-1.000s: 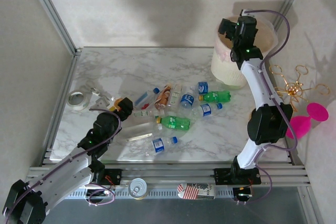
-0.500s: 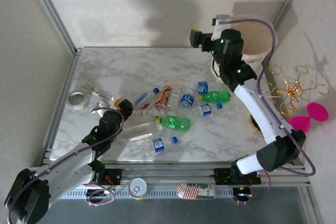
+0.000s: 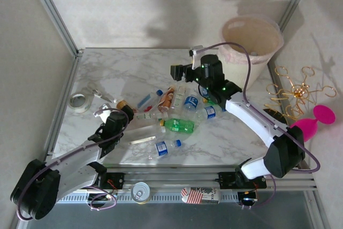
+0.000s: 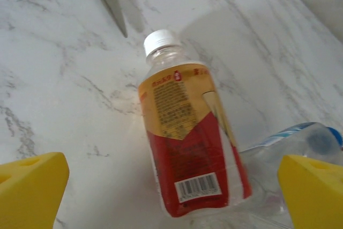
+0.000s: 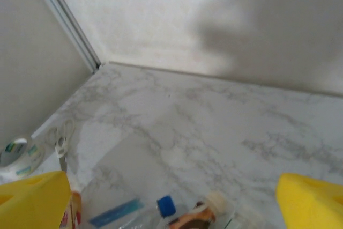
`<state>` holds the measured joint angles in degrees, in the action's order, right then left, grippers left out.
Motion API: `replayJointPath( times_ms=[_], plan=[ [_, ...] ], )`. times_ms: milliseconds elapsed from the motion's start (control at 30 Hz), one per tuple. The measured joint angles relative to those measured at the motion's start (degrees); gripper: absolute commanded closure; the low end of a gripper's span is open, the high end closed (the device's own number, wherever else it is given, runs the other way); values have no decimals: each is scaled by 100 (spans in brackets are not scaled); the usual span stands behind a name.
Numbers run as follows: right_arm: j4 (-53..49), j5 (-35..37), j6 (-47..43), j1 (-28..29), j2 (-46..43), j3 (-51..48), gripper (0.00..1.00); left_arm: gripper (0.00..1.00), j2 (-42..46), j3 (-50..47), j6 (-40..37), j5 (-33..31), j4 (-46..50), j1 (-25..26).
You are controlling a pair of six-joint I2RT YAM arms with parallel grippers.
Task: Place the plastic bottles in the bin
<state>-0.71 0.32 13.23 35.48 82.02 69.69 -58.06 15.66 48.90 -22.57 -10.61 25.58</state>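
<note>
The left jaws are spread wide and empty, their yellow pads point(image 4: 29, 186) in the lower corners of the wrist view. A clear white-capped bottle with an orange and red label point(image 4: 187, 143) lies between them on the white marble table point(image 4: 64, 52). The right jaws are also released and hold nothing above the small clear and green plastic bottles point(image 3: 178, 125) scattered mid-frame, while the large round cream bin with a pinkish liner point(image 3: 265, 60) stands at the upper right of the top view.
</note>
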Motion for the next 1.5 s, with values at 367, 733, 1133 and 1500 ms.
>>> replayJointPath(
  times_ms=[367, 733, 1133, 1500],
  plan=[
    [92, -234, 269, 131, 7, -706, 1, 0, -1040, 533, -90, 269, -354, -142],
    [136, -315, 243, 131, -13, -737, 1, 7, -2052, 933, -92, 619, -481, -160],
    [87, -339, 234, 131, -74, -763, 1, 35, -2492, 1019, -179, 514, -625, -175],
    [94, -459, 179, 131, -127, -785, 1, 46, -1788, 881, -463, 369, -673, -179]
  ],
)
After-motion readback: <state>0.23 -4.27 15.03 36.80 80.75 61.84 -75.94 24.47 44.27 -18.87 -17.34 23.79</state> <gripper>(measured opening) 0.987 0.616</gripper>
